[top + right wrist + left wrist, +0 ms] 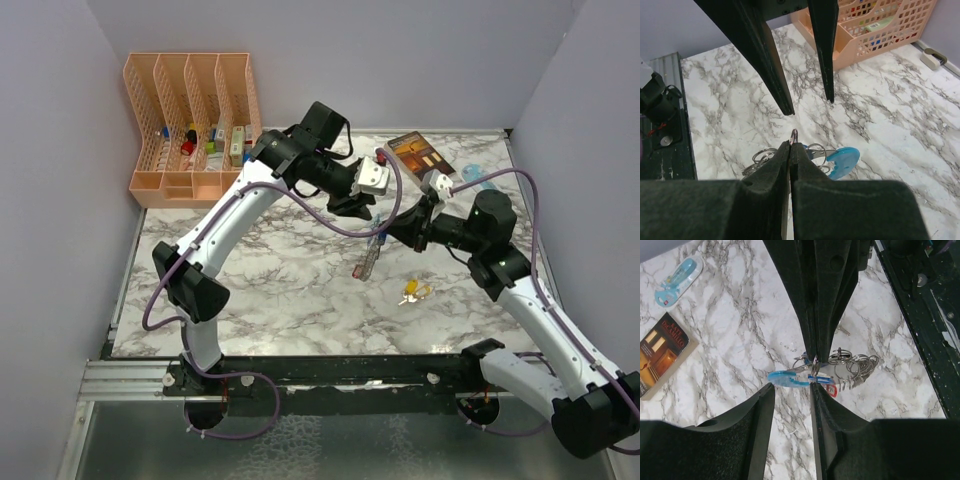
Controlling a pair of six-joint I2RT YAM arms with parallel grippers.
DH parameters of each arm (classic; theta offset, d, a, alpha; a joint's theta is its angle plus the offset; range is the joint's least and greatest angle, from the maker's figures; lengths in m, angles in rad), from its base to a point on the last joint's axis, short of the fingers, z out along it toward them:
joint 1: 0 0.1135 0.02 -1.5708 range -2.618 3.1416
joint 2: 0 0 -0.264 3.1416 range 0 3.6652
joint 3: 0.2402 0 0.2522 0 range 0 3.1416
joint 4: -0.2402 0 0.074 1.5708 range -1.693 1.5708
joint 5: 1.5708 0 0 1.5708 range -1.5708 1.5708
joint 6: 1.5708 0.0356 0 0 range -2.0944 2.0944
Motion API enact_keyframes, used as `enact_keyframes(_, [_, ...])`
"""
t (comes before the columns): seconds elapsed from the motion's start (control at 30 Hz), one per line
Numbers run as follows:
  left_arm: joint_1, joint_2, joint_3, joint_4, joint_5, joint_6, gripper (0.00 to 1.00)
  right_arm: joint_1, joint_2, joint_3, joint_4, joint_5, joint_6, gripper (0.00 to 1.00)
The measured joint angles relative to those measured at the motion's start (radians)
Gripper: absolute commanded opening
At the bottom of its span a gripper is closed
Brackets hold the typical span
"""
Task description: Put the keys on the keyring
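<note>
right hand (790,146): fingers clamped on the thin metal ring of the keyring (850,372), a bunch with a light-blue curved piece, red tag and grey metal pieces, lifting it for access.
left hand (791,388): fingers apart, straddling that ring; we judge it is letting go of it.
keyring place: between both hands, over the white marbled bench (280,280).
loose keys (413,291): small, yellowish, lying on the bench nearby, unthreaded.

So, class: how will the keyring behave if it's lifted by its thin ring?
Probably floppy: the right gripper pinches the keyring by one thin ring; its blue piece and grey loops fan loosely. They would likely swing and twist. Thin metal may also slip in that grip.
</note>
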Motion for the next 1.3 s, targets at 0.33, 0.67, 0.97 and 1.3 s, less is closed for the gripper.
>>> enact_keyframes(0.33, [0.002, -0.015, -0.122, 0.052, -0.003, -0.019, 0.38, 0.000, -0.041, -0.049, 0.127, 0.067, 0.101, 0.01])
enact_keyframes(0.67, [0.002, -0.014, -0.143, 0.104, 0.005, -0.058, 0.37, 0.000, -0.056, -0.086, 0.192, 0.120, 0.177, 0.01])
enact_keyframes(0.97, [0.002, -0.001, -0.113, 0.112, 0.065, -0.085, 0.37, 0.000, -0.095, -0.155, 0.279, 0.190, 0.235, 0.01])
enact_keyframes(1.3, [0.002, 0.005, -0.117, 0.115, 0.138, -0.105, 0.37, 0.002, -0.126, -0.255, 0.429, 0.277, 0.280, 0.01])
